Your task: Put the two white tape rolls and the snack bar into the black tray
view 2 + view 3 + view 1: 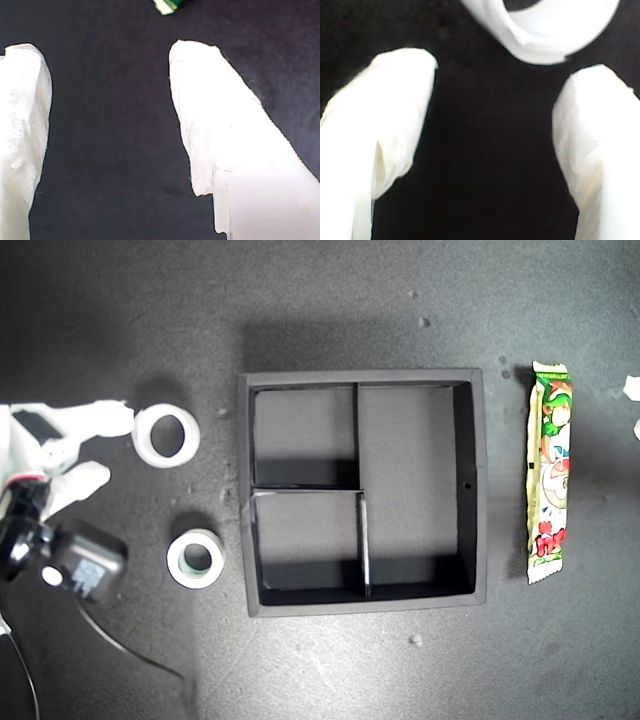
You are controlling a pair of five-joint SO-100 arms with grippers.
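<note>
**Second tool at the wide roll: handling notes**

**Tools.** The second tool (502, 70) is spread, with nothing between its fingers. The wide roll (545, 45) lies just ahead of the fingertips. In the exterior view the second tool (108, 448) sits at the left edge, one fingertip touching or almost touching the wide roll (140, 435). The first tool (107, 50) is also spread and empty above bare worktop. A corner of the bar (167, 5) shows beyond its tips.

**Task items.**
- Wide roll: on the worktop, at the exterior view's left of the tray (478, 480), flat, hole up.
- Green-rimmed roll (176, 562): just beside the tray's left wall in that view, also flat.
- Bar (549, 470): at the exterior view's right of the tray, parallel to its wall, well apart from both rolls.
- Tray: all three compartments are empty.

**Handling (judgement).** The rolls look light and stiff. Take hold with one finger in the hole and one outside the ring, or across the full width. The bar's foil looks slippery and crushable, so pinch it across the narrow middle. It probably fits only the long compartment.

**Surface and room.** The worktop (330, 300) is dark and matt with a few specks. Open space surrounds the tray. A cable trails below the second arm in the exterior view.
</note>
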